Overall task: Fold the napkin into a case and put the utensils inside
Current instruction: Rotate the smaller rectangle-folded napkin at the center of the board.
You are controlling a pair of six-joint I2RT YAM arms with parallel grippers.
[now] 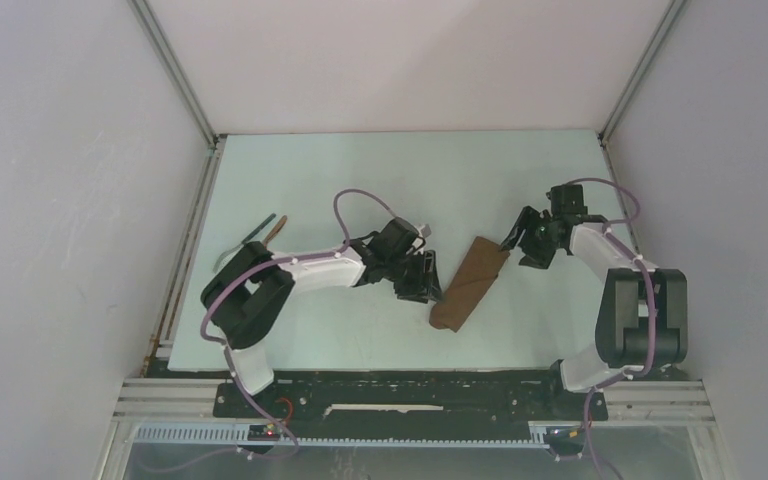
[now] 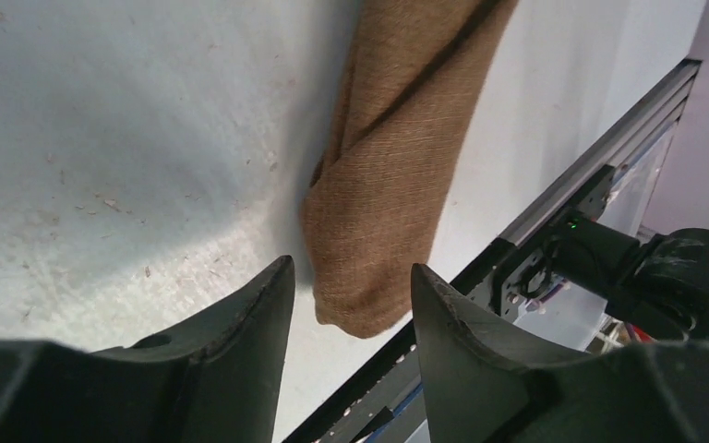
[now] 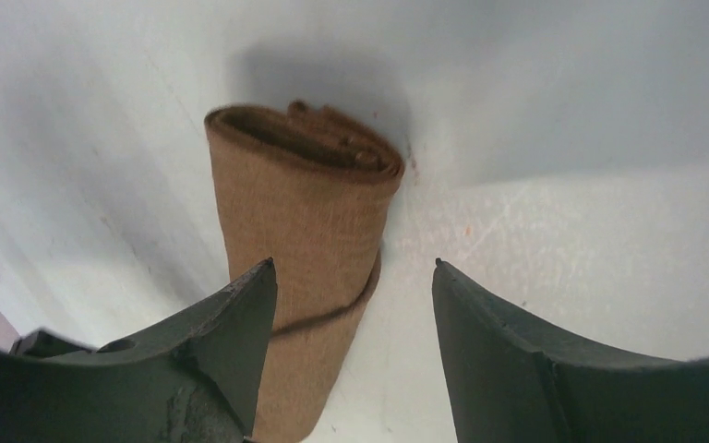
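Both spread and empty, the left gripper [image 2: 351, 269] and right gripper [image 3: 353, 266] flank the case [image 1: 470, 283] ends. Risk: a nudging finger unrolls its loose folds.

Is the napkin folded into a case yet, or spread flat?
Folded: the napkin lies as a narrow strip, and the right wrist view shows stacked layers of cloth at its end.
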